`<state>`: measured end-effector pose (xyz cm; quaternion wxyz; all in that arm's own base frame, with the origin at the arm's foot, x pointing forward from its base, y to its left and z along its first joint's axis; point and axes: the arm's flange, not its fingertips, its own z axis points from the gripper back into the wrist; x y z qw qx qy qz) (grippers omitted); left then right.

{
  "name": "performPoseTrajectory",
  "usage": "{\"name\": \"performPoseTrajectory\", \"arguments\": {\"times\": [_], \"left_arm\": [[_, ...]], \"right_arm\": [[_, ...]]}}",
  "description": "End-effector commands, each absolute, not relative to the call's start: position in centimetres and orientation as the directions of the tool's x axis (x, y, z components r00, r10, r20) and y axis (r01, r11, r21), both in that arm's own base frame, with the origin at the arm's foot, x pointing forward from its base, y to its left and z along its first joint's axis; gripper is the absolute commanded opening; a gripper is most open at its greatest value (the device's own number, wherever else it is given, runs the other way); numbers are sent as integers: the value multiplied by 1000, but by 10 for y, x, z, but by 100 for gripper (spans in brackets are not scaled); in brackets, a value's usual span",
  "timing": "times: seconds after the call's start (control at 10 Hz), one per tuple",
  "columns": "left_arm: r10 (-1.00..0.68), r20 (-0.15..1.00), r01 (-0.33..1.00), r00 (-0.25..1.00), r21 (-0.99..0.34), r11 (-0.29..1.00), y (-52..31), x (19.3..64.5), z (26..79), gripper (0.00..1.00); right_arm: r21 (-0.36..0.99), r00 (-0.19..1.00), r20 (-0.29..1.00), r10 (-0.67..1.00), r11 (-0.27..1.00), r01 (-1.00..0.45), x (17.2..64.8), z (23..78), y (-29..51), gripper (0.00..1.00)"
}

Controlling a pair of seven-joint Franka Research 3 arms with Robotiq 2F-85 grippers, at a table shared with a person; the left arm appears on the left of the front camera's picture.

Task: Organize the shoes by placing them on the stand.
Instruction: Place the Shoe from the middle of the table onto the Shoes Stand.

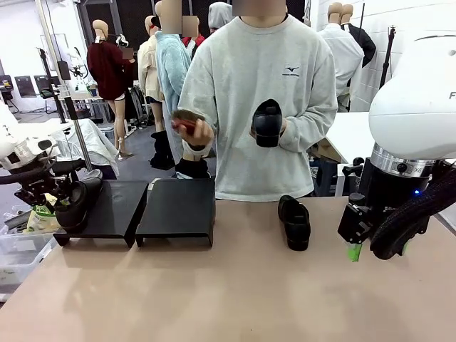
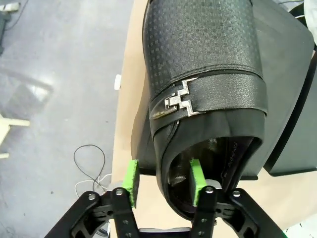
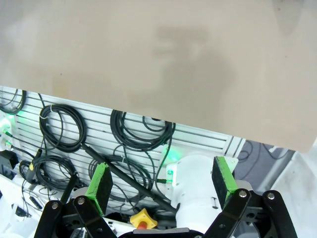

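Observation:
A black shoe [image 1: 75,206] with a metal buckle [image 2: 178,101] rests on the left platform of the stand [image 1: 117,214], toe pointing away in the left wrist view. My left gripper [image 2: 164,183] straddles its heel-side wall: one green pad stands outside, the other inside the opening, with a gap beside the wall, so it is open. In the front view that gripper [image 1: 63,201] is at the stand's left end. A second shoe [image 1: 294,222] lies on the table. The person holds a third shoe [image 1: 267,125]. My right gripper [image 1: 377,249] hangs open and holds nothing.
The stand's right platform [image 1: 178,208] is bare. The person stands at the far edge and holds a dark reddish thing [image 1: 187,125] in the other hand. In the right wrist view the table edge [image 3: 148,111] and coiled cables [image 3: 59,126] lie below my right gripper [image 3: 163,181].

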<state>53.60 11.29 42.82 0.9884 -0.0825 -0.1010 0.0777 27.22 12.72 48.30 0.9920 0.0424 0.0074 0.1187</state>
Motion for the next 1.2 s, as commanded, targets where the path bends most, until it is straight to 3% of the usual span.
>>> {"name": "performPoseTrajectory", "arguments": {"times": [0.0,0.4,0.6,0.7,1.1], "left_arm": [[192,178,-166,965,-151,975,116,538,438,100],[197,197,-174,961,-129,976,112,536,455,100],[301,144,-280,943,-147,949,117,536,465,100],[191,205,-163,960,-145,976,113,536,452,100],[191,205,-163,960,-145,976,113,536,452,100]], "right_arm": [[99,974,-8,225,970,-223,271,482,130,100],[99,974,-8,225,970,-223,271,482,130,100],[99,974,-8,225,970,-223,271,482,130,100],[99,974,-8,225,970,-223,271,482,130,100],[99,974,-8,225,970,-223,271,482,130,100]]}}
